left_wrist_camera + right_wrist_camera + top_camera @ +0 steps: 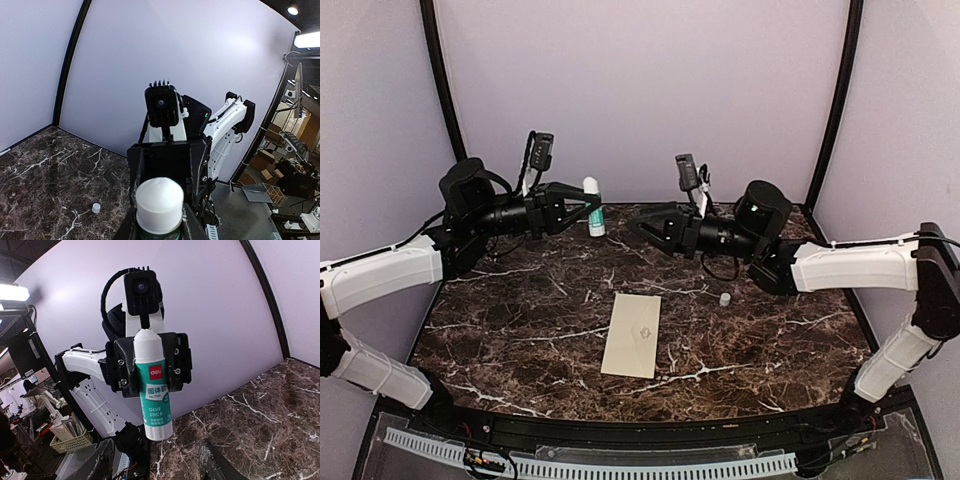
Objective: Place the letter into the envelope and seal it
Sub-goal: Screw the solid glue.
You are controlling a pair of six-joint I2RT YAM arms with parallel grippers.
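Spreading across the booth is a dark marble table, veined in white, with pale walls closing it in on three sides. Both arms are raised over its far half and turned inward, so that they face each other across a short gap. The left arm reaches in from its side and the right arm mirrors it.

The envelope lies flat on the table near the middle, a long cream rectangle with its faint emblem facing up, slightly tilted. It sits toward the arm bases, roughly between the two grippers but well apart from both. Neither set of fingers touches it or hangs over it.

The left gripper is clamped on a glue stick, holding it upright by the upper part of its green-labelled body. The white top stands above the fingers and the lower end hangs clear of the marble. From the left wrist view that white top fills the space between the jaws.

The right gripper points at the glue stick from just beside it without touching. Its fingers stand apart with nothing between them.

Smallest of all is a white cap, lying alone on the marble beneath the right arm, off to the envelope's right.
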